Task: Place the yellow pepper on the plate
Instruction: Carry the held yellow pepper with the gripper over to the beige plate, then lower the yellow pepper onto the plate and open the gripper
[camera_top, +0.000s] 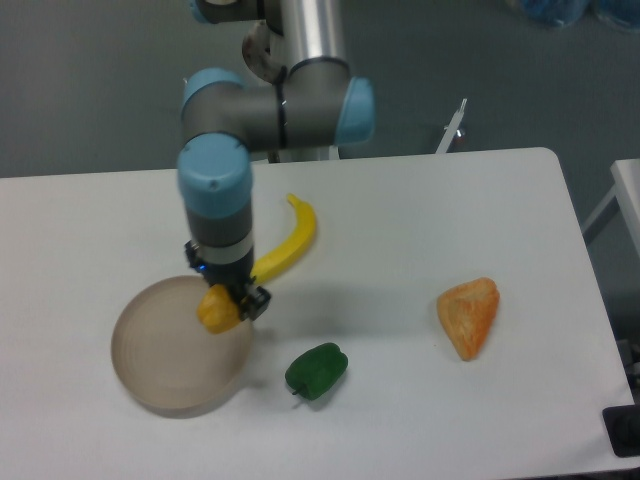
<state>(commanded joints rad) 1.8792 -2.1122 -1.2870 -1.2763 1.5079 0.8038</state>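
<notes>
The gripper (228, 300) hangs over the right part of the round, shallow beige plate (160, 375), which sits near the front left corner of the white table (420, 210). Its jaws are closed on the small, lumpy yellow-orange pepper (216, 309), held above the plate's inner edge; the pepper does not touch the plate. A long curved yellow banana (289, 240) lies behind the gripper. A green pepper (316, 371) rests just right of the plate, and an orange triangular wedge (468, 315) sits toward the right edge.
</notes>
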